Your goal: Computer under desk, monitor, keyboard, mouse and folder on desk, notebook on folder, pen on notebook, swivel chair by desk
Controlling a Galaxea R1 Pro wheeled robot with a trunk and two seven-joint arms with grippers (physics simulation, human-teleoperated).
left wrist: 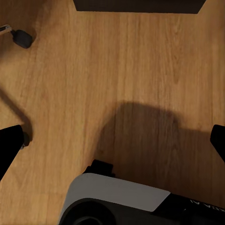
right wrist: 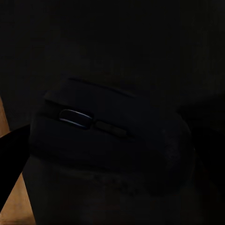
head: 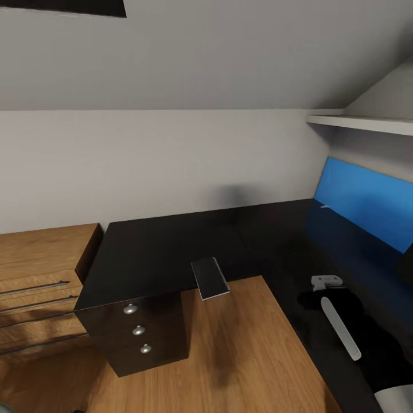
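The right arm [head: 344,321] reaches out low over the right wing of the L-shaped black desk [head: 172,252], its dark forearm and pale strip angled down toward the desktop beside the blue back panel [head: 367,201]. In the right wrist view the right gripper [right wrist: 108,154] sits close above a black mouse [right wrist: 112,126] on the dark desktop, a dark finger [right wrist: 11,159] showing at one edge; the mouse lies with its scroll wheel and buttons facing up, but whether the fingers are clamped on it or free of it cannot be told in the gloom. The left gripper [left wrist: 112,140] points straight down at the wood floor [left wrist: 122,70], its two dark fingertips [left wrist: 9,145] spread wide with nothing between them. A small grey notebook [head: 210,277] lies at the inner corner of the desk's front edge, overhanging it, its long axis running away from the robot. The drawer unit [head: 140,332] stands under the desk's left wing, beside a light-wood dresser [head: 40,275].
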